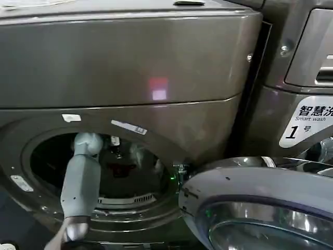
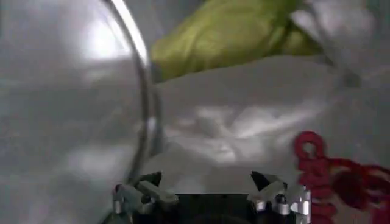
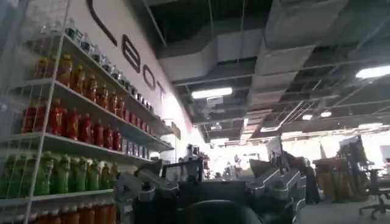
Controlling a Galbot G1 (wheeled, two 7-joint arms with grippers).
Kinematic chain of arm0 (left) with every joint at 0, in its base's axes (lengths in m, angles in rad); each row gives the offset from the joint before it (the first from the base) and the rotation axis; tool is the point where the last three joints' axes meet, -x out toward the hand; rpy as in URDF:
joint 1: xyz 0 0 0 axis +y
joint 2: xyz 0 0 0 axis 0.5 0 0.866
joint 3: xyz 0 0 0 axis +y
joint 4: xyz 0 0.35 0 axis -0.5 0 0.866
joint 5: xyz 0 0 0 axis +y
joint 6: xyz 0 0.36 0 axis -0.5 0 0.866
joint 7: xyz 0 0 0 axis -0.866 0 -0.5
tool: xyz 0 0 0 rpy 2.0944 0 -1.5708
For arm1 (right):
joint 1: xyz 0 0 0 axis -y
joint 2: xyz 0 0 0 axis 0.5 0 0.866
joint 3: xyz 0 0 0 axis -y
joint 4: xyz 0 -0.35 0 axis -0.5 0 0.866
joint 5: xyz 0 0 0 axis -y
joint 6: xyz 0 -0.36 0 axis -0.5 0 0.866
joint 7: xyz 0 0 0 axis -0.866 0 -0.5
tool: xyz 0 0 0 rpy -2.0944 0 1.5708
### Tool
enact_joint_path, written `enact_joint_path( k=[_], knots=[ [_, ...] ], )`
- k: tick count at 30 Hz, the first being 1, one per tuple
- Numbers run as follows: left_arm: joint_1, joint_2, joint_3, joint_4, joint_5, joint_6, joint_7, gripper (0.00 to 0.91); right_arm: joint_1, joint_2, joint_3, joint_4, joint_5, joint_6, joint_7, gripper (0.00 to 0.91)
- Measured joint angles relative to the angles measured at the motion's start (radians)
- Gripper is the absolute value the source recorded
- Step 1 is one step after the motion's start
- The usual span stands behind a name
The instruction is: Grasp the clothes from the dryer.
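Inside the dryer (image 1: 156, 104), the clothes (image 2: 244, 122) lie just ahead of the left gripper (image 2: 210, 192), which is wide and holding nothing, so I think it must next reach in and close on them.

White cloth (image 2: 244, 122) — red print; yellow-green garment (image 2: 225, 33).

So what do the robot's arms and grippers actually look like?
The left arm is a smooth pale-grey tube with rounded joints. The left gripper has a black body and two silver-metal, dark-tipped fingers. The right gripper looks alike: dark body, grey metal fingers.
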Motion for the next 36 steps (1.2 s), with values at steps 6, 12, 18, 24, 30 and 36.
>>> enact_joint_path(
  k=[6, 12, 18, 24, 30, 36],
  knots=[
    [-0.026, 0.0, 0.006, 0.032, 0.038, -0.059, 0.074, 0.907, 0.001, 0.0, 0.0, 0.0, -0.001, 0.0, 0.0, 0.907],
    [-0.051, 0.005, 0.023, 0.07, 0.075, -0.088, 0.117, 0.907, 0.003, 0.002, -0.005, 0.0, -0.003, 0.001, -0.001, 0.907],
    [-0.086, 0.018, 0.05, 0.129, 0.12, -0.107, 0.143, 0.907, 0.001, 0.002, -0.005, -0.005, -0.003, 0.003, -0.003, 0.907],
    [-0.119, 0.025, 0.087, 0.183, 0.148, -0.113, 0.158, 0.907, 0.005, 0.005, -0.006, -0.009, -0.003, 0.005, -0.003, 0.907],
    [-0.146, 0.022, 0.118, 0.228, 0.152, -0.113, 0.164, 0.907, 0.004, 0.006, -0.008, -0.01, -0.005, 0.007, -0.003, 0.907],
    [-0.163, 0.02, 0.142, 0.27, 0.153, -0.112, 0.163, 0.907, 0.003, 0.008, -0.008, -0.011, -0.007, 0.008, -0.003, 0.907]
  ],
)
